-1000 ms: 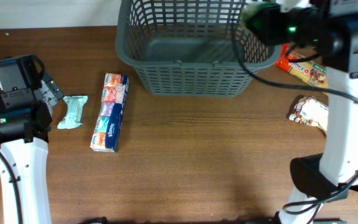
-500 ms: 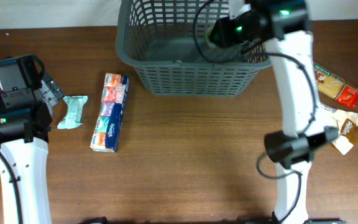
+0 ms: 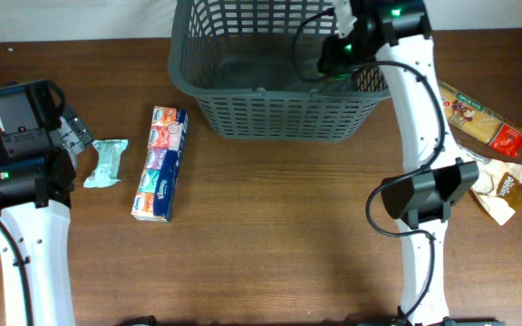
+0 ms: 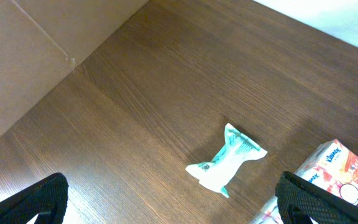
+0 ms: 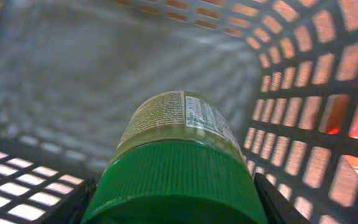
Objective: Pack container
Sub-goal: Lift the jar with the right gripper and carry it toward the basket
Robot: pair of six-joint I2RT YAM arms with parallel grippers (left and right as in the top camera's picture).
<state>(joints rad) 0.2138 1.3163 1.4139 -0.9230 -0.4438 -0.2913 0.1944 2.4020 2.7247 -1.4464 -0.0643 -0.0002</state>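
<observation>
The dark grey lattice basket (image 3: pixel 270 113) stands at the back middle of the table. My right gripper (image 3: pixel 333 62) is inside it near its right wall, shut on a green-capped jar (image 5: pixel 178 180) with a label, held above the basket floor (image 5: pixel 104 74). My left gripper (image 4: pixel 173 205) is open and empty at the far left, above a small white and teal packet (image 4: pixel 227 158), which also shows in the overhead view (image 3: pixel 107 163). A colourful tissue multipack (image 3: pixel 160 163) lies to the right of the packet.
An orange-red snack packet (image 3: pixel 483 116) and a brown and white packet (image 3: pixel 499 188) lie on the table right of the basket. The right arm's base (image 3: pixel 421 195) stands at the front right. The table's left edge runs by the left arm.
The right arm has swung left from the snack packets over the basket rim and lowered the jar into the basket. The left arm has not moved.
</observation>
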